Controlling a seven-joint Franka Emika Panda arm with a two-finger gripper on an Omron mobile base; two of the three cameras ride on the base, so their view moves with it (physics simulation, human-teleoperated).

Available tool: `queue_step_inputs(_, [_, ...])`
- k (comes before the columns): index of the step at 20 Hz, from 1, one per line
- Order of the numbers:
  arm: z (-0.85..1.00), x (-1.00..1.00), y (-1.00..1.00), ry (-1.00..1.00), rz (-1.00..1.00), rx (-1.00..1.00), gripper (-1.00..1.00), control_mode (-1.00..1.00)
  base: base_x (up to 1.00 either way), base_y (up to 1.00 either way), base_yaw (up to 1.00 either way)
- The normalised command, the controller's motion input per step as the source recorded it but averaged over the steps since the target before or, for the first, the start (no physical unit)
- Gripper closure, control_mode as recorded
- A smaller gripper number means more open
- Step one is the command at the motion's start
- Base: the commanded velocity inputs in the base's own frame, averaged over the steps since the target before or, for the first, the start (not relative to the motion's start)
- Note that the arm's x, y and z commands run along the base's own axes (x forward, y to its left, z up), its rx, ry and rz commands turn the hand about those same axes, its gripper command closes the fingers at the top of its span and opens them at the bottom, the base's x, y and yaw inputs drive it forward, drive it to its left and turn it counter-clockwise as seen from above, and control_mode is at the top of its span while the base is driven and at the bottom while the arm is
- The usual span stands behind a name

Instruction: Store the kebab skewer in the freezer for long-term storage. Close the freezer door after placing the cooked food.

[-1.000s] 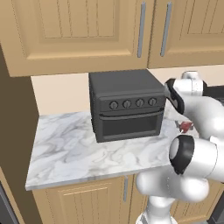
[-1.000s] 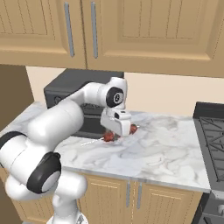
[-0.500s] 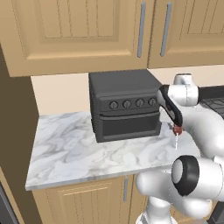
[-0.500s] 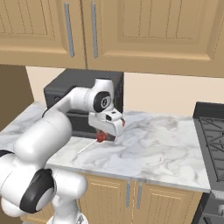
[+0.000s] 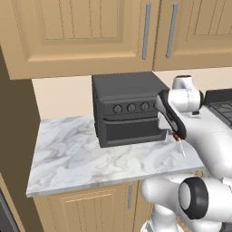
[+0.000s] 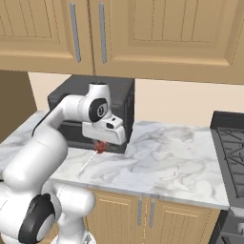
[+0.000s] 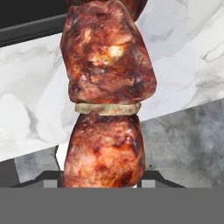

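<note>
Two wood cabinet doors [image 5: 113, 31] hang over the marble counter [image 5: 77, 158], and I see the black countertop oven [image 5: 127, 108] sitting at the back of it. My arm reaches across in front of the oven. My gripper [image 6: 101, 143] is clamped tight on the kebab skewer [image 6: 99, 147], held up off the counter just in front of the oven, pale stick end slanting down. Hand view: red-brown meat chunks [image 7: 107, 74] right against the lens.

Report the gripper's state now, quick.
Gripper: closed on the kebab skewer, lifted above the marble counter in front of the black oven.
</note>
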Motion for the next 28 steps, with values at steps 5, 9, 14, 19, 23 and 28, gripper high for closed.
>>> queue_step_inputs(5, [0.26, -0.06, 0.24, -0.07, 0.16, 0.06, 1.0, -1.0, 0.0, 0.0, 0.0])
queue_step_inputs(9, [0.16, -0.06, 0.27, 0.02, 0.11, 0.06, 1.0, -1.0, 0.0, 0.0, 0.0])
queue_step_inputs(14, [0.03, -0.15, 0.38, 0.08, 0.03, 0.0, 1.0, -1.0, 0.0, 0.0, 0.0])
queue_step_inputs(19, [0.0, -0.43, 0.19, -0.03, 0.0, 0.0, 1.0, -1.0, 0.0, 0.0, 0.0])
queue_step_inputs(23, [0.09, -0.45, 0.05, -0.15, 0.0, 0.0, 1.0, -1.0, 0.0, 0.0, 0.0])
queue_step_inputs(28, [0.28, -0.27, 0.07, -0.19, 0.0, 0.0, 1.0, -1.0, 0.0, 0.0, 0.0])
